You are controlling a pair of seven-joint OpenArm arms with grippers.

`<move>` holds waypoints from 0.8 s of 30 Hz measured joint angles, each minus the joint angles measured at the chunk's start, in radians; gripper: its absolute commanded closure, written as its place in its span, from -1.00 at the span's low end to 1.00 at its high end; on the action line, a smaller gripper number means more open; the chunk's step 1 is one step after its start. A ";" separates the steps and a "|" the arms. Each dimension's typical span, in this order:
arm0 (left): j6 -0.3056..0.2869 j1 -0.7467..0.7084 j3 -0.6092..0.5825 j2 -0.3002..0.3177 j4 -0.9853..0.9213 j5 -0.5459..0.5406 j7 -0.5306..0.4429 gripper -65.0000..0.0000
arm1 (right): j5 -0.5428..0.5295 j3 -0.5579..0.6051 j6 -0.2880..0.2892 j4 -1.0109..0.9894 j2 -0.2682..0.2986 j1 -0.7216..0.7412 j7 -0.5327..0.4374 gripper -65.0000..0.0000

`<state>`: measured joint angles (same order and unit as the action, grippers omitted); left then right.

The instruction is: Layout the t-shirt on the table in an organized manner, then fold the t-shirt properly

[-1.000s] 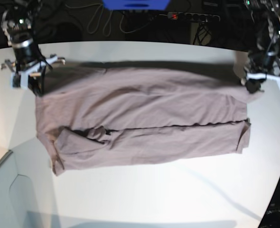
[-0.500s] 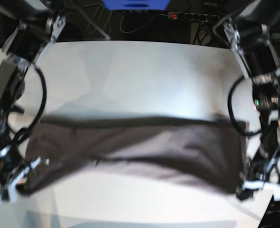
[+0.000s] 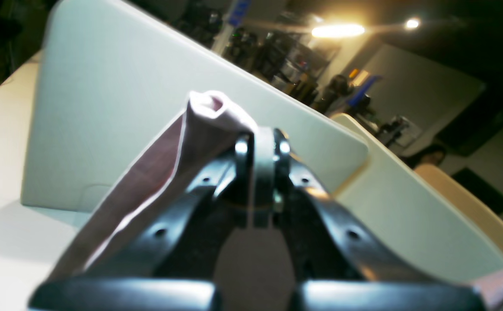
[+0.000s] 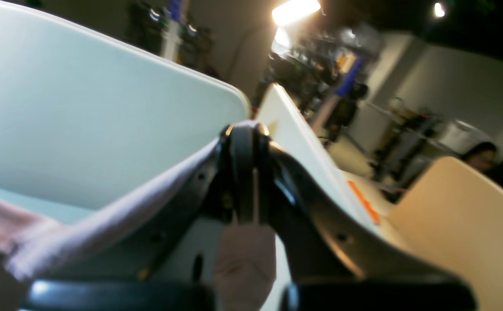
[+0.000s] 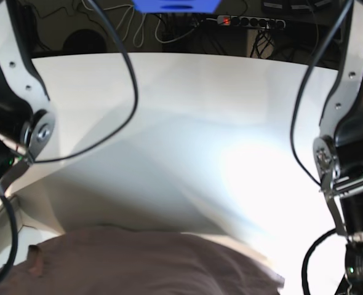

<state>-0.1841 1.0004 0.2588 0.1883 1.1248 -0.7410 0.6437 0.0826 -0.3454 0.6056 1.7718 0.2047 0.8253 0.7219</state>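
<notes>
- The t-shirt [image 5: 144, 261], a plain dusty mauve garment of soft cotton, fills the bottom of the base view as a broad band of cloth, close under the camera and in front of the tabletop.
- Whether that band hangs free of the tabletop or lies on its near edge cannot be told from the base view.
- The table [image 5: 187, 123], a large smooth matte white top with a curved edge, lies bare across the middle and far part of the base view, with a bright glare patch towards its right side.
- The left gripper [image 3: 262, 172], a black claw with curved arms, has its jaws pressed tight together; mauve cloth of the t-shirt [image 3: 156, 181] is pinched there, bunching into a small fold just past the fingertips and running down along the claw's left side.
- The right gripper [image 4: 245, 172], the same black claw, is likewise clamped fully together on the shirt [image 4: 104, 233], whose fabric stretches away from the fingertips to the lower left as a taut strip.
- In the base view neither claw's tip shows; only the grey-and-black arm of the left side [image 5: 347, 153] at the picture's right and the arm of the right side [image 5: 18, 117] at its left are seen, with black cables looping from them.
- Beyond the table's far edge a black power strip [image 5: 249, 22] and a blue object [image 5: 175, 5] lie among cables.
</notes>
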 measured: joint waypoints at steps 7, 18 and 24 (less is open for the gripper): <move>-0.002 -0.242 0.006 0.031 0.099 0.007 0.008 0.99 | -0.024 -0.094 0.000 -0.009 -0.060 -0.252 -0.098 1.00; 0.011 -0.770 0.173 0.033 0.283 -0.163 0.013 1.00 | -0.203 -0.180 0.000 0.213 -0.176 -0.801 -0.174 1.00; 0.009 -1.048 0.329 0.039 0.365 -0.237 0.005 1.00 | -0.300 -0.193 0.002 0.212 -0.241 -1.128 -0.370 1.00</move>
<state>-0.1753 -0.0479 0.5880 0.2272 1.4899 -0.9779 0.6487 -0.2176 -0.5381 0.6071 1.9842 -0.0364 -0.3023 0.3515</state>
